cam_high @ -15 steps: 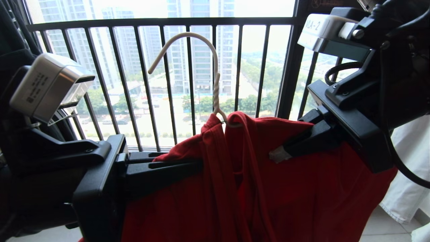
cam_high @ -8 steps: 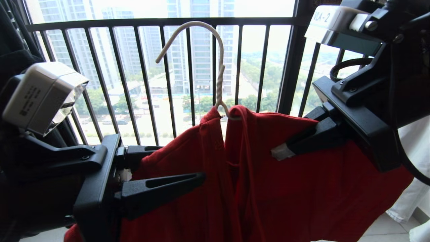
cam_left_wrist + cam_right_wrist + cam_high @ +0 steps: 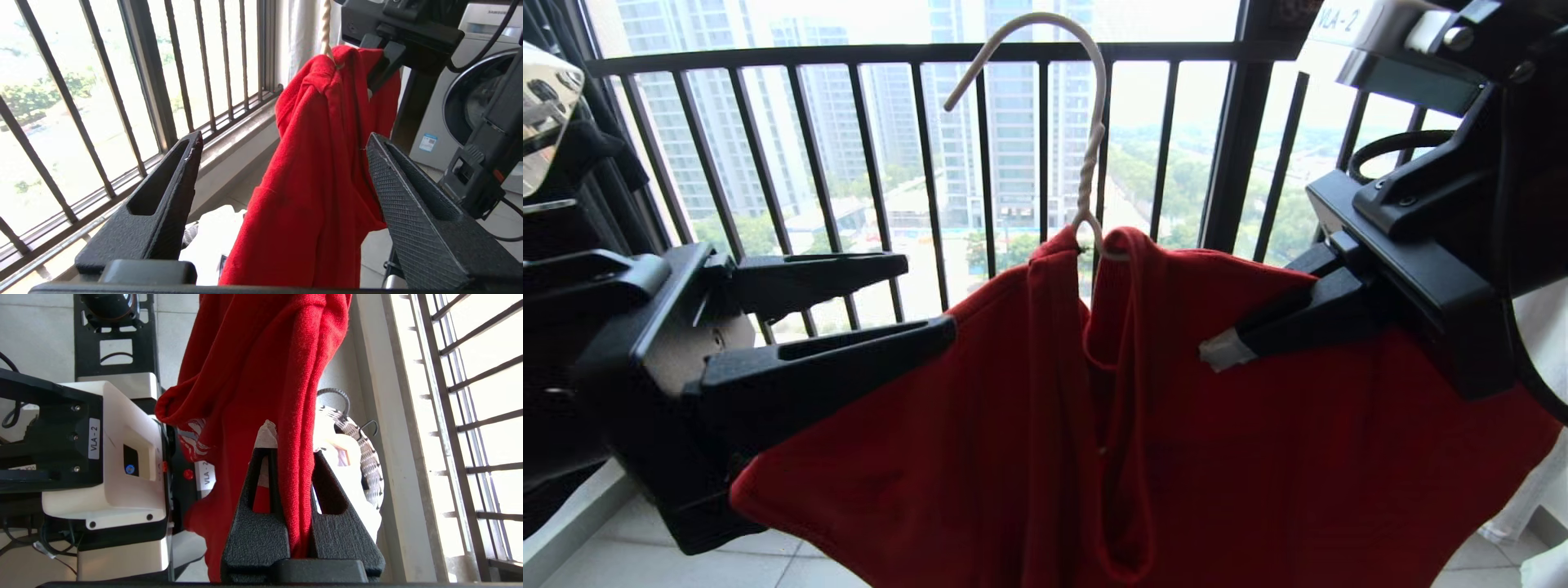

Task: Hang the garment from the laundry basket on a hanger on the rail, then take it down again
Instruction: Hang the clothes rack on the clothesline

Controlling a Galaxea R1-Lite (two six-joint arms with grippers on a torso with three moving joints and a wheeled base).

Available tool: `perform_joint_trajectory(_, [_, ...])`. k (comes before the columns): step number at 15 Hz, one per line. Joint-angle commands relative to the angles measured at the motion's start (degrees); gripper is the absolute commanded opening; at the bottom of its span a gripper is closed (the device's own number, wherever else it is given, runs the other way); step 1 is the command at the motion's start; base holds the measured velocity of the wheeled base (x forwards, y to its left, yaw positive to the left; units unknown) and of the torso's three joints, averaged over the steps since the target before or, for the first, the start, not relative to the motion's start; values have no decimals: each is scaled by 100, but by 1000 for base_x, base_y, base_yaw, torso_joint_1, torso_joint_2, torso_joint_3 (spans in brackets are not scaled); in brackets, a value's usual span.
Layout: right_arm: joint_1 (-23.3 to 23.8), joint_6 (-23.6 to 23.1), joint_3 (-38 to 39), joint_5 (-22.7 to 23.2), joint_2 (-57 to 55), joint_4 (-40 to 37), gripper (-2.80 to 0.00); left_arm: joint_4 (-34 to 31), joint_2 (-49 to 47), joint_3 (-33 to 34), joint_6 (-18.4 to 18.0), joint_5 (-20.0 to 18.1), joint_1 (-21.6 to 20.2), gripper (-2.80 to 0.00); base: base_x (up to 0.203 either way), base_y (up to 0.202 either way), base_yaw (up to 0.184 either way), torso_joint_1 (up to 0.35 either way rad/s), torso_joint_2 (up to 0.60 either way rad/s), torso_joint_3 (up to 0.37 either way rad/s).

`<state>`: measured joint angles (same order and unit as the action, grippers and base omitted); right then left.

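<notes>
Balcony setting: a dark barred window railing (image 3: 915, 53) with tower blocks beyond fills the background. Head view: the garment (image 3: 1176, 425), a red T-shirt, is draped over the hanger (image 3: 1086, 147), whose white wire hook stands free in the air with no rail in sight. The right gripper (image 3: 1217, 353) is clamped on cloth at the garment's right shoulder and carries the load. The left gripper (image 3: 882, 302) stands with jaws spread wide beside the left shoulder, holding nothing.

Left wrist view: both spread fingers (image 3: 408, 204) frame the hanging garment (image 3: 318, 171) without touching it; a washing machine (image 3: 470, 102) stands behind.

Right wrist view: closed fingers (image 3: 335, 522) pinch a fold of garment (image 3: 261, 375); the laundry basket (image 3: 367, 457) sits on the floor below, by the railing.

Judgement: garment and hanger are joined; hooking onto the rail and taking down again appear to remain.
</notes>
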<state>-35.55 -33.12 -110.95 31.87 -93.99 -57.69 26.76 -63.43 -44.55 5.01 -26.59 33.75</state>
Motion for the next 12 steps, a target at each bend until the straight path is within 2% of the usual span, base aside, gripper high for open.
perform_joint_trajectory(1, [89, -19, -5, -9, 47, -36, -280, 6, 130, -239, 144, -19, -497, 0, 0, 0, 0, 0, 0, 0])
perform_joint_trajectory(2, [119, -19, -5, -49, 47, -24, -280, 5, 170, -289, 204, -21, -642, 0, 0, 0, 0, 0, 0, 0])
perform_joint_trajectory(3, [150, -14, -14, -52, 47, -11, -280, 5, 203, -319, 217, -22, -753, -280, 0, 0, 0, 0, 0, 0])
perform_joint_trajectory(6, [322, 296, -25, -180, 9, 331, -280, 15, 205, -450, 255, -13, -976, -280, 0, 0, 0, 0, 0, 0])
perform_joint_trajectory(9, [374, 731, -27, -614, -14, 676, -280, 11, 129, -594, 314, 18, -1037, -280, 0, 0, 0, 0, 0, 0])
perform_joint_trajectory(11, [374, 1312, -26, -1116, 26, 1052, -280, 31, -28, -721, 342, 272, -1037, -280, 0, 0, 0, 0, 0, 0])
perform_joint_trajectory(12, [374, 1619, -16, -1473, 106, 1198, -280, 29, -137, -829, 342, 571, -1037, -280, 0, 0, 0, 0, 0, 0])
